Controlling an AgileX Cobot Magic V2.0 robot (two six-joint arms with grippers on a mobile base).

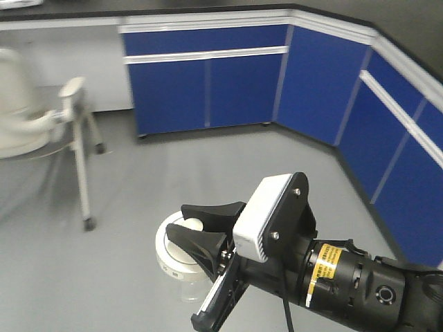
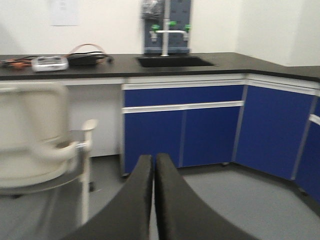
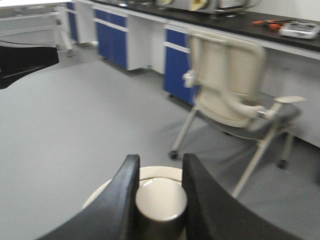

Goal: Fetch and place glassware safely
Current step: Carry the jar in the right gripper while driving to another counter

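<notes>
Two black fingers (image 3: 120, 200) of the right gripper (image 3: 160, 162) are clamping narrowly on the central knob (image 3: 161, 202) of the small squat clear glass jar with round cream-white lid (image 1: 173, 259), holding it above the grey floor (image 1: 138, 173). Left gripper (image 2: 153, 159) fingers are pressing together, gripping nothing.

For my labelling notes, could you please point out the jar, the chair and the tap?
jar (image 1: 168, 263): front view, on the lid's white rim.
chair (image 3: 225, 85): right wrist view, on the backrest.
tap (image 2: 164, 42): left wrist view, on the upright pipe.
</notes>
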